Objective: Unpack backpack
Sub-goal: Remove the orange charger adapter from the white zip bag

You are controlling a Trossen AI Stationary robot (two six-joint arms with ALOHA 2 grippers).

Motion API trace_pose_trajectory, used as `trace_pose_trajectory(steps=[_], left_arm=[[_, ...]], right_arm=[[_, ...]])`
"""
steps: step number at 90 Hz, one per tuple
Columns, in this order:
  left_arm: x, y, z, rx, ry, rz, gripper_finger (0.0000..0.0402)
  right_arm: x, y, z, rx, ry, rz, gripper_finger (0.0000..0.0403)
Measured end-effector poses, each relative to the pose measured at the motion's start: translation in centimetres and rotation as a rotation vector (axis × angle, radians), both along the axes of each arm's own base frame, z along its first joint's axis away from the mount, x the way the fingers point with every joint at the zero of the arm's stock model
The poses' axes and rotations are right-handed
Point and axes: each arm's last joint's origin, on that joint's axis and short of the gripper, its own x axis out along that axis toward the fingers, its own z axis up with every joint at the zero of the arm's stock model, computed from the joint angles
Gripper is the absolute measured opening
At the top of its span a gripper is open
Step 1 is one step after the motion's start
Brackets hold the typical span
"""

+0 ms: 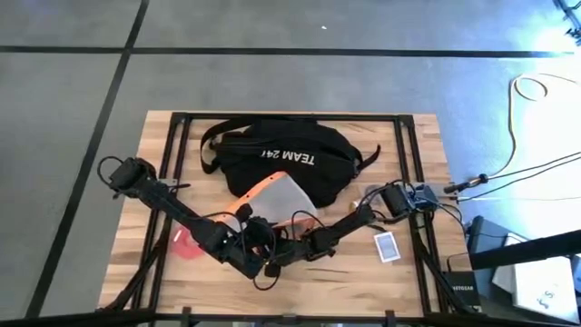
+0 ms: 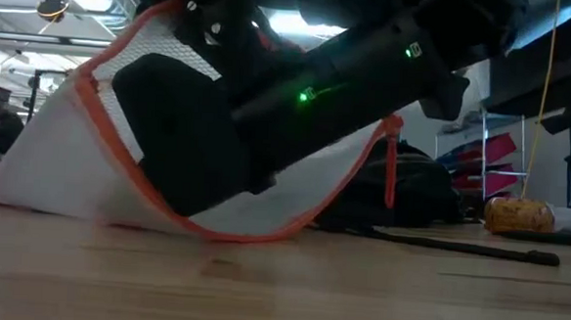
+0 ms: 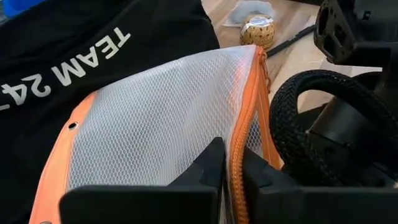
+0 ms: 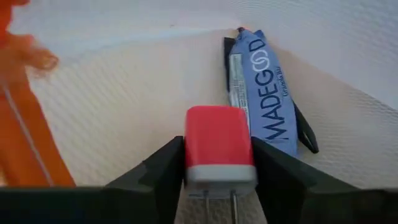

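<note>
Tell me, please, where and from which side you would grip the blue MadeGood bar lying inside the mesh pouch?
Judging by the right wrist view, grip the blue MadeGood bar across its narrow width near the closer end, coming in through the pouch mouth along its length. It lies flat and long, pointing away. The right gripper is first shut on a red block.

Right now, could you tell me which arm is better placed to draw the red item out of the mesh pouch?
The right: its gripper is inside the pouch, shut on the red item. The left gripper pinches the pouch's orange zipper edge, holding it.
</note>
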Motion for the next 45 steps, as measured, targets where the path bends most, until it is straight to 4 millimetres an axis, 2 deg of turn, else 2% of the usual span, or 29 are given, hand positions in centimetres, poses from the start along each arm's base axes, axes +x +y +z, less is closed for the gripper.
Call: trace_pose_trajectory(steps=[24, 45], left_arm=[[0.0, 0.0, 0.0, -0.003, 0.005, -0.012, 0.0], [0.0, -0.3, 0.1, -0.011, 0.002, -0.024, 0.0]], right_arm=[[-0.3, 0.5, 0.2, -0.018, 0.009, -0.001, 0.0135], [-2.3, 2.1, 3.0, -0.068, 0.101, -0.001, 0.0138]])
